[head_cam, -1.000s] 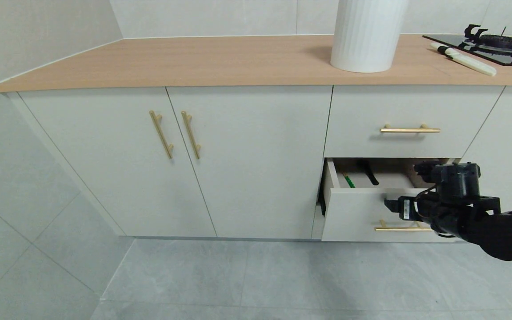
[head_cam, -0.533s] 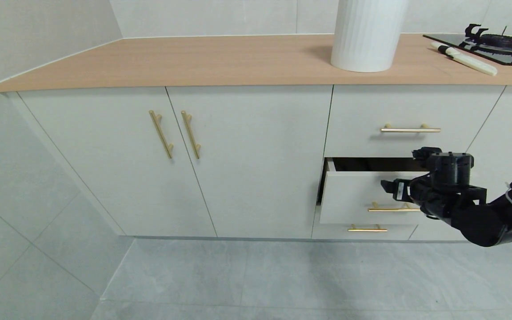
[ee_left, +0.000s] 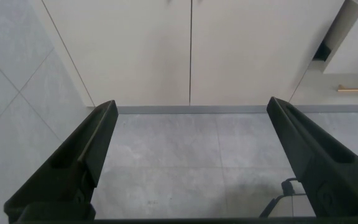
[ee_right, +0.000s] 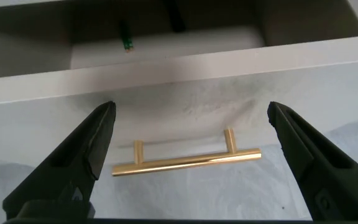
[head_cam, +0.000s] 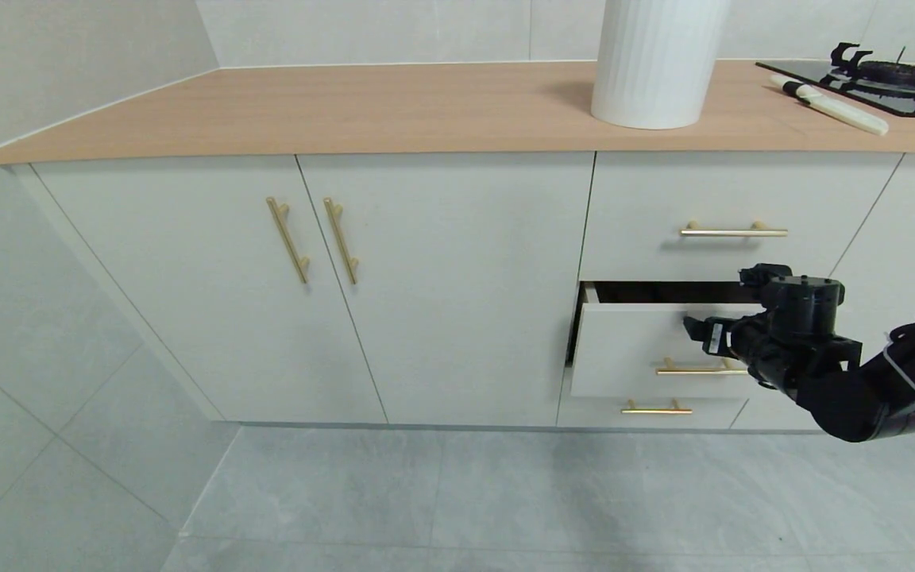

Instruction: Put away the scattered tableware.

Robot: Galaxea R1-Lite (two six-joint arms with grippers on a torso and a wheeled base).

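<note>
Head view: wood-grain tabletop [head_cam: 346, 111] over pale cabinets, grey tiled floor [head_cam: 426, 500]. White knife [head_cam: 827, 105] lying beside gas hob [head_cam: 894, 79], near ribbed white container [head_cam: 656, 63]. Middle drawer [head_cam: 632, 349] ajar, green-tipped utensil [ee_right: 125, 38] and black utensil [ee_right: 176, 15] inside. Right claw [ee_right: 191, 112] spread wide before drawer handle [ee_right: 185, 162], grasping nothing. Left claw [ee_left: 191, 106] likewise released, above floor.

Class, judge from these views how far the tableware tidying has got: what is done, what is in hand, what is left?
Done, apparently: a green-tipped utensil and a dark one lie in the middle drawer. In hand: that drawer stands slightly open, with the open right pincer facing its brass handle, not gripping it. Left: shutting the drawer, and probably stowing the white knife-like utensil lying on the counter.
</note>
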